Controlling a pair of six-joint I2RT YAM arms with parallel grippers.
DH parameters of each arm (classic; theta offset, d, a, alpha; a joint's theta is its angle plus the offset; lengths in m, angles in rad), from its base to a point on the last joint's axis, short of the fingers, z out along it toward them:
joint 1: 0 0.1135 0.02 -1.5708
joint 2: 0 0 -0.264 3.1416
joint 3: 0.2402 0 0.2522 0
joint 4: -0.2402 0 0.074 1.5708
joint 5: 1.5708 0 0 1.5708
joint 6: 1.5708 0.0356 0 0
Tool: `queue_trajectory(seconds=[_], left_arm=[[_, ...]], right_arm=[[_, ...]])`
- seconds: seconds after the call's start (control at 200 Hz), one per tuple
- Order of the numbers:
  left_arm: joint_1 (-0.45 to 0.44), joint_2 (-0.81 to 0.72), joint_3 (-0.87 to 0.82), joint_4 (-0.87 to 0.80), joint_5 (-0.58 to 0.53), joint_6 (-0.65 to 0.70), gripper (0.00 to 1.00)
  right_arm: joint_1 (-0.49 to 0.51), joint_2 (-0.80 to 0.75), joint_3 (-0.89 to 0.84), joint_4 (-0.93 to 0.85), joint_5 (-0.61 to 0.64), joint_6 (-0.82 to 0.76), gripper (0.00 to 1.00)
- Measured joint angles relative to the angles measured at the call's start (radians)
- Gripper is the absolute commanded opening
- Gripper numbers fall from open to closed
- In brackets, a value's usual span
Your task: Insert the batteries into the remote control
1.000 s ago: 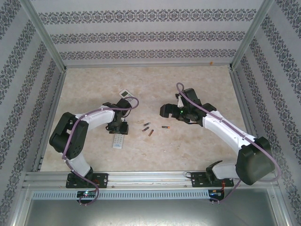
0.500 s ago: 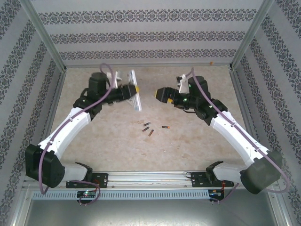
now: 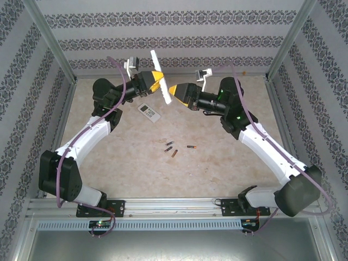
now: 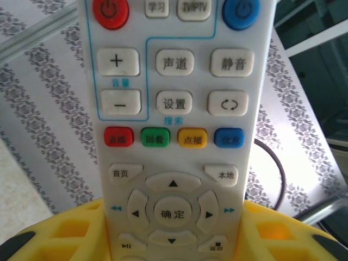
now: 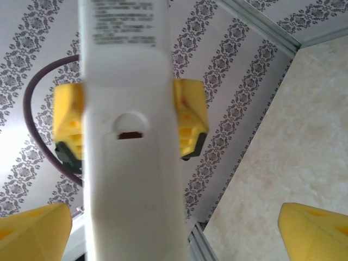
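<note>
The beige marbled tabletop (image 3: 228,174) sits inside wallpapered walls (image 3: 163,43) with bands of dark pattern. The left arm (image 3: 81,141) and the right arm (image 3: 266,152) both reach up and inward, so their ends meet high above the far middle of the tabletop.

The left claw (image 3: 157,81) is clamped near the middle of a long white TV remote (image 3: 159,73), one yellow finger on each long edge. The remote stands roughly upright, tilted slightly, well clear of the tabletop. Its button face, with coloured keys and Chinese labels, is turned to the left wrist camera.

The right claw (image 3: 175,91) is spread wide and grips nothing. It points at the remote's back, where a curved notch (image 5: 130,124) with a small dark slot shows. Whether it touches the remote cannot be told.

A smaller remote (image 3: 148,112), white with a grey screen, lies flat on the tabletop below the two claws.

The batteries (image 3: 171,148) lie loose near the middle of the tabletop, apart from both remotes. A few are bunched together and one lies just to their right.
</note>
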Motion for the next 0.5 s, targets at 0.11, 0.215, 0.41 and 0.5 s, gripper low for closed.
queue_trajectory(seconds=[0.11, 0.215, 0.41, 0.5], left_arm=[[0.002, 0.005, 0.0, 0.047, 0.0, -0.037, 0.22], [-0.001, 0.011, 0.0, 0.073, 0.003, -0.06, 0.22], [-0.005, 0.014, 0.0, 0.1, 0.003, -0.077, 0.22], [-0.005, 0.018, 0.0, 0.108, 0.002, -0.085, 0.23]], right_arm=[[0.016, 0.035, 0.045, 0.019, -0.021, 0.014, 0.83], [0.035, 0.067, 0.092, 0.033, -0.039, 0.023, 0.79], [0.066, 0.117, 0.143, 0.039, -0.071, 0.026, 0.53], [0.071, 0.12, 0.153, 0.04, -0.074, 0.031, 0.44]])
